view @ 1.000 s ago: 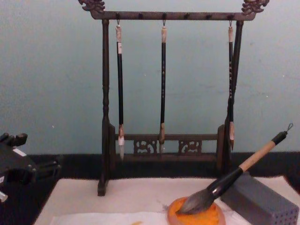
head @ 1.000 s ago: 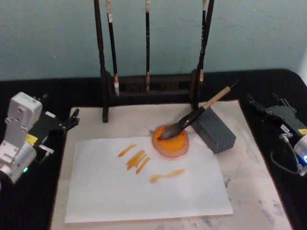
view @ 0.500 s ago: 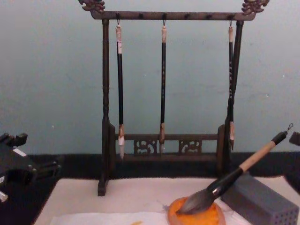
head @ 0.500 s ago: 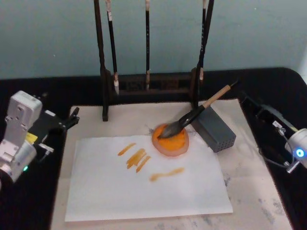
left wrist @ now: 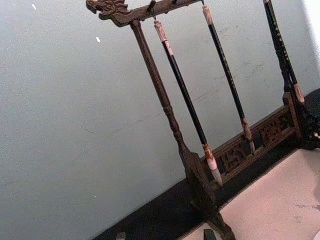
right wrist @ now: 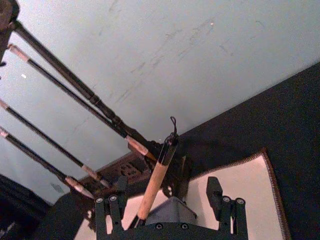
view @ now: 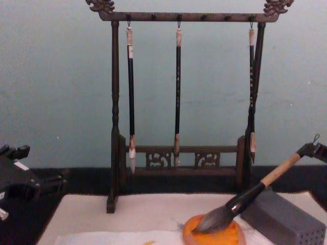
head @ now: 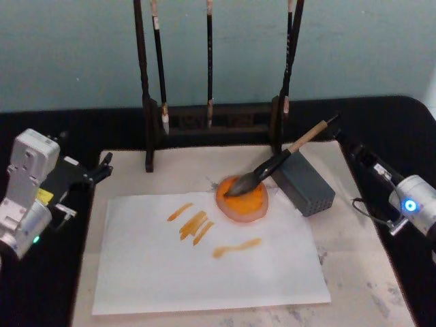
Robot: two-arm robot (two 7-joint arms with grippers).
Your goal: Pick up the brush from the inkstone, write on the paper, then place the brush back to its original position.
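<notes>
The brush (head: pixel 272 165) lies with its dark bristles on the round orange inkstone (head: pixel 253 207). Its tan handle leans up across a grey block (head: pixel 306 184). In the chest view the brush (view: pixel 255 191) slants up to the right from the inkstone (view: pixel 227 238). The white paper (head: pixel 204 272) lies in front and carries several orange strokes. My right gripper (head: pixel 351 151) is open, just right of the brush's black end cap. In the right wrist view the handle (right wrist: pixel 156 180) stands ahead of the open right gripper (right wrist: pixel 165 200). My left gripper (head: pixel 102 167) rests open at the mat's left edge.
A dark wooden rack (view: pixel 115 127) with three thin hanging brushes stands at the back. A cream felt mat (head: pixel 354 245) lies under the paper on the black table. The grey block with small holes (view: pixel 283 219) sits right of the inkstone.
My right gripper has moved in from the right, toward the brush's end cap. The brush, inkstone and left arm have not moved.
</notes>
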